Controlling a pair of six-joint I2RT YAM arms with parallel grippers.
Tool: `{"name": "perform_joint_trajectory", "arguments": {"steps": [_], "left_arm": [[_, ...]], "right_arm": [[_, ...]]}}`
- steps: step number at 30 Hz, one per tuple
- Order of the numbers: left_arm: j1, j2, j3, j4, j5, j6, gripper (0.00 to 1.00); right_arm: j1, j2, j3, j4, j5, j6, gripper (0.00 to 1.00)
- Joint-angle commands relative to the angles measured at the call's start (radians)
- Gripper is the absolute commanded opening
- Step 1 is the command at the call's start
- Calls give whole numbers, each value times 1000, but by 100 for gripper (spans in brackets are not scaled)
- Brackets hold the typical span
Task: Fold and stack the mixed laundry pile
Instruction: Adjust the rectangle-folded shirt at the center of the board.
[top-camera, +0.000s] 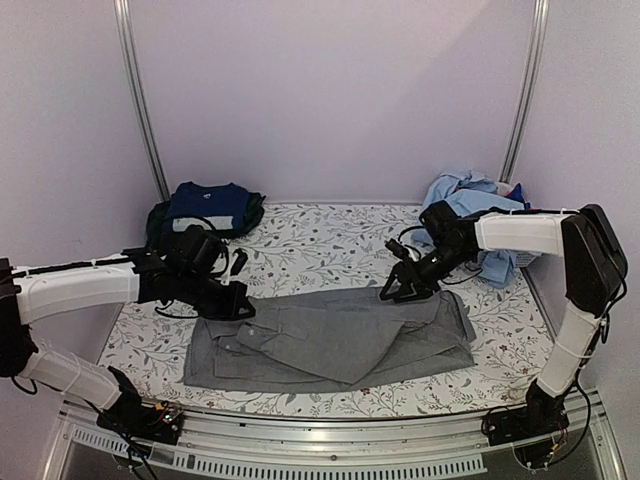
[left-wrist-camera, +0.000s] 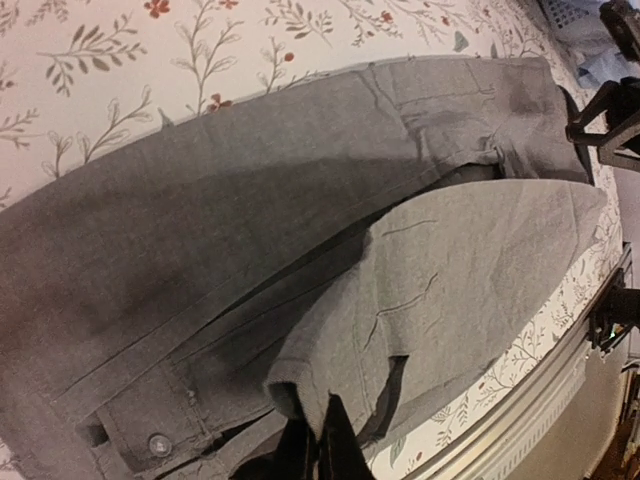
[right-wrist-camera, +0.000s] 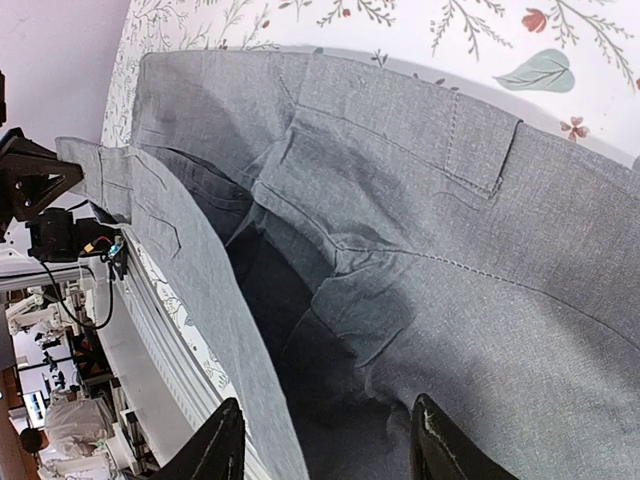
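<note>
Top external: grey shirt (top-camera: 330, 340) mid-fold, left gripper (top-camera: 242, 309) pinching its edge (a sleeve, perhaps), right gripper (top-camera: 398, 290) released; next, lay that flap flat.

Your top view looks down from high behind the near edge of the desk (top-camera: 300, 235), taking in all of it to the far edge. Both wrist views sit close over the grey shirt (top-camera: 330, 340) — the left faces the desk's right edge, the right its left edge. All three share that shirt.
</note>
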Motion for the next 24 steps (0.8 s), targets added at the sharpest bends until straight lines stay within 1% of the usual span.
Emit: {"name": "perform_joint_trajectory", "arguments": {"steps": [1, 5, 9, 11, 17, 20, 24], "left_arm": [[62, -67, -104, 60, -21, -132, 0], [120, -96, -182, 73, -20, -140, 0], [159, -63, -196, 75, -14, -122, 0], [175, -34, -192, 76, -9, -109, 0], [213, 40, -142, 73, -20, -49, 0], [223, 87, -92, 51, -52, -13, 0], [226, 162, -25, -10, -51, 31, 0]], "right_arm": [[1, 36, 47, -42, 46, -46, 56], [2, 49, 57, -60, 64, -68, 56], [2, 69, 72, -79, 100, -77, 56], [0, 77, 84, -89, 143, -78, 56], [-2, 54, 118, -93, 210, -67, 55], [-3, 23, 122, -88, 211, -70, 52], [-2, -16, 122, -103, 213, -59, 47]]}}
